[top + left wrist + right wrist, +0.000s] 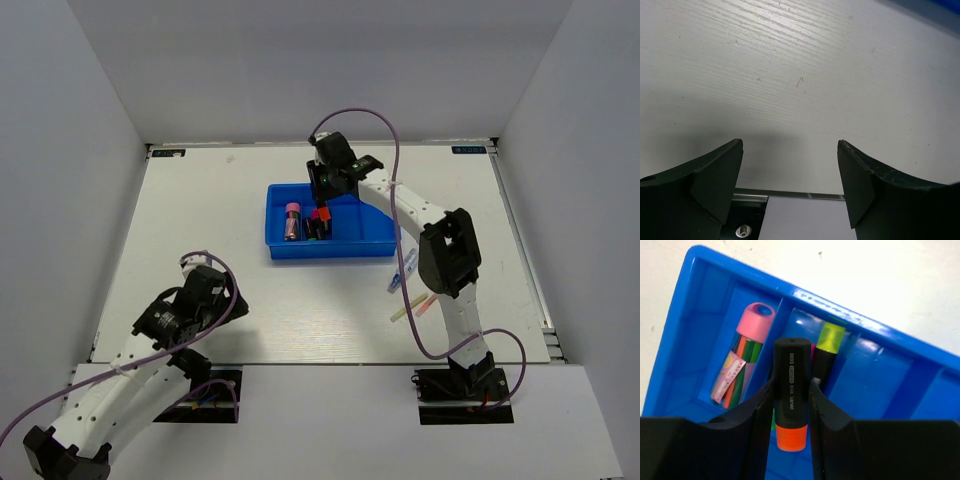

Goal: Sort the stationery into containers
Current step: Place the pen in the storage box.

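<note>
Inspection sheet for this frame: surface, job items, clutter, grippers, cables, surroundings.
Surface: white table, lightly scuffed.
Job's things: blue tray holds a pink-capped tube and a yellow highlighter; a blue-and-white tube, yellow stick and pink stick lie on the table, outside the tray.
Clutter: nothing seen.
Grippers: left gripper open, empty; right gripper shut on an orange highlighter above the tray.
Cables: purple cables in loose loops.
Surroundings: plain white walls on three sides.
</note>
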